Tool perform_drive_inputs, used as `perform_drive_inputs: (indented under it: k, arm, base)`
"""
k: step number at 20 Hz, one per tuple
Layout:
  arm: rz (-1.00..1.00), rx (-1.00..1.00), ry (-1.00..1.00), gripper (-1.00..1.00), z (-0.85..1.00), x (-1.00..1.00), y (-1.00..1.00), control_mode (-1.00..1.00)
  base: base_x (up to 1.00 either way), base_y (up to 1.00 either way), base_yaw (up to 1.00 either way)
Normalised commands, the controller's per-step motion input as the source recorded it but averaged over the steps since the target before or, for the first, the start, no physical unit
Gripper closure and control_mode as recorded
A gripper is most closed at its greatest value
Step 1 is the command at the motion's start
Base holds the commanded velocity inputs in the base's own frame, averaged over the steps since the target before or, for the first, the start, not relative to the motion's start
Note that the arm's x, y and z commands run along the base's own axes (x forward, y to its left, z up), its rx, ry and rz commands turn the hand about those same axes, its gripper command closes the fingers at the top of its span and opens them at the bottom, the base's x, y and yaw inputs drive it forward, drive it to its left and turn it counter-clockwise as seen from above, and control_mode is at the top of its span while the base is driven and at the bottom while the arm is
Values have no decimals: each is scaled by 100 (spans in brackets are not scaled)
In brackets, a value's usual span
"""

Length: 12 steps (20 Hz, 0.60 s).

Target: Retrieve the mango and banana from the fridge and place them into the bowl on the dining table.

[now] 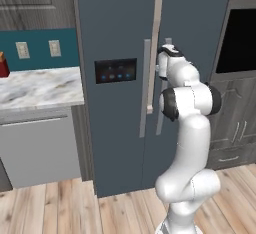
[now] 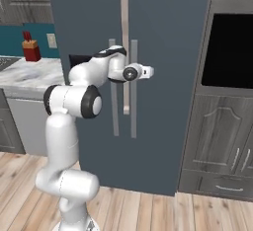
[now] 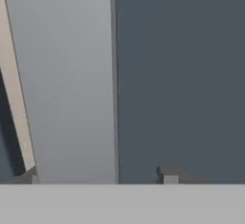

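Note:
The dark slate-blue fridge (image 1: 115, 28) (image 2: 168, 52) stands with both doors shut, so the mango and banana are hidden. The bowl and the dining table are out of view. My gripper (image 1: 163, 61) (image 2: 135, 68) is pressed up to the right door's grey handle (image 2: 133, 111) at about the height of the control panel (image 1: 115, 71). In the hand view the handle (image 3: 72, 84) runs between my gripper's (image 3: 98, 176) two tips. The left fingertip (image 3: 29, 176) sits at the handle's edge. The right fingertip (image 3: 167, 175) stands a gap away from it, over the door face (image 3: 182, 74).
A marble counter (image 1: 40, 88) with a red holder (image 2: 31, 50) lies left of the fridge. A black wall oven (image 2: 230, 52) and grey cabinet drawers (image 2: 222, 175) stand to the right. Wooden floor (image 1: 60, 208) is in front.

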Motion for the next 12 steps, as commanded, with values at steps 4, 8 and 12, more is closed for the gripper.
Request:
perform_drive_inputs:
  k: [4, 8, 12]
  arm:
    - [0, -2, 37, 100, 55, -66, -23, -100]
    - [0, 0, 37, 100, 77, -100, -55, -100]
    - [0, 0, 35, 100, 68, -100, -81, -100]
  base:
    - [0, 0, 0]
    - [0, 0, 0]
    - [0, 0, 0]
